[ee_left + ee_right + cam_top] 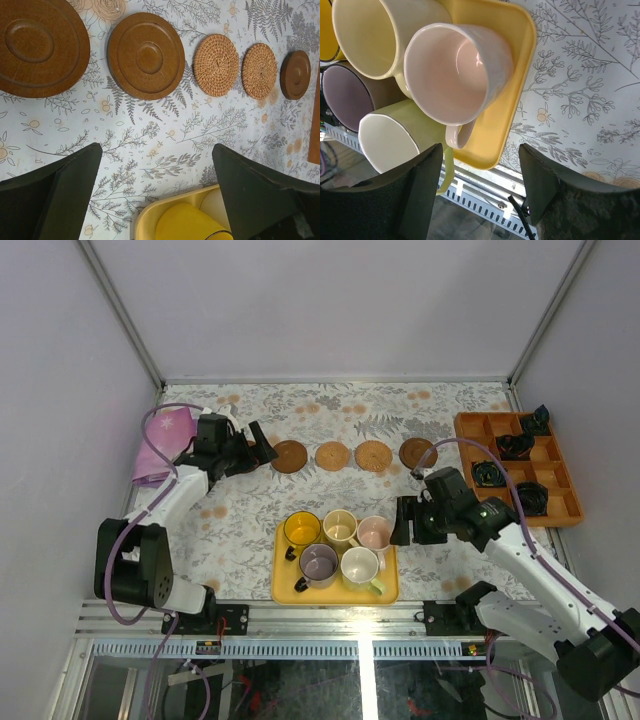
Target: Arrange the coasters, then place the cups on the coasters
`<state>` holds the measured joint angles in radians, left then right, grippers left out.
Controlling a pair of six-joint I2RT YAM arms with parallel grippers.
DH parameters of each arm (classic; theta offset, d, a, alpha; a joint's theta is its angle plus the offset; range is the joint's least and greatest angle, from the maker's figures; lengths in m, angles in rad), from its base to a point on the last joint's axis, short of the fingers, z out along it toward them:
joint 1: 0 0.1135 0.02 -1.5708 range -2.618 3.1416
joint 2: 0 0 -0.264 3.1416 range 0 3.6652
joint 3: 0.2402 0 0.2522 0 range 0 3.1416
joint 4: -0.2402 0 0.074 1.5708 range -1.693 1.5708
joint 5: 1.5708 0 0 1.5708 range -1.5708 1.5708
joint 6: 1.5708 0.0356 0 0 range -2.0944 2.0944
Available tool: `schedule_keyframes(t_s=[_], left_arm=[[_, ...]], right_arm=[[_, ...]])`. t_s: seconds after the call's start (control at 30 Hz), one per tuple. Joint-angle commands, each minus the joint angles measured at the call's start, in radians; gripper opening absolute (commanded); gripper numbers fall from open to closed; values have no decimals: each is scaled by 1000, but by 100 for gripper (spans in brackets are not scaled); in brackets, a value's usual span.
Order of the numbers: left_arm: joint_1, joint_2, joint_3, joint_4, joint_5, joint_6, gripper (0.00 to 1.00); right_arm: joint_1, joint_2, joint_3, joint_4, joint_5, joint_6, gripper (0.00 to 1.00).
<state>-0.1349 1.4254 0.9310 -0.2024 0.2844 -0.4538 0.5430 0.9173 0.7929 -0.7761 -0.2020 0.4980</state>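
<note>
Five coasters lie in a row at the back: dark brown (40, 45), dark brown (146, 56), tan woven (216, 65), tan woven (259, 70), dark brown (295, 75). From above, the dark brown coaster (288, 456) is the leftmost one showing; the arm hides the one to its left. My left gripper (262, 448) (157, 170) hovers open over bare table by that end. Five cups stand on the yellow tray (388, 590): yellow (301, 529), cream (340, 527), pink (374, 532) (455, 75), purple (318, 562), pale green (360, 566). My right gripper (403, 520) (480, 180) is open at the tray's right edge, beside the pink cup.
An orange divided tray (560, 515) holding small black objects sits at the right edge. A purple cloth (165, 440) lies at the back left. The metal rail of the table's near edge (485, 200) runs just below the yellow tray.
</note>
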Motion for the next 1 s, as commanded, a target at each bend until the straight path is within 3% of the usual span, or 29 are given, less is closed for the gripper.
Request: schedule_keyframes(t_s=[0.0,0.4,0.97], left_arm=[[-5,14,-4,38,-11,4,93],[-5,12,-17,33,-26,7,93],[-6,31,-7,32,-28,24,93]], right_arm=[[37,42,-1,44,-32,-10,69],[127,120,-3,66,-32,-16,69],[234,235,-14,47,88,5,67]])
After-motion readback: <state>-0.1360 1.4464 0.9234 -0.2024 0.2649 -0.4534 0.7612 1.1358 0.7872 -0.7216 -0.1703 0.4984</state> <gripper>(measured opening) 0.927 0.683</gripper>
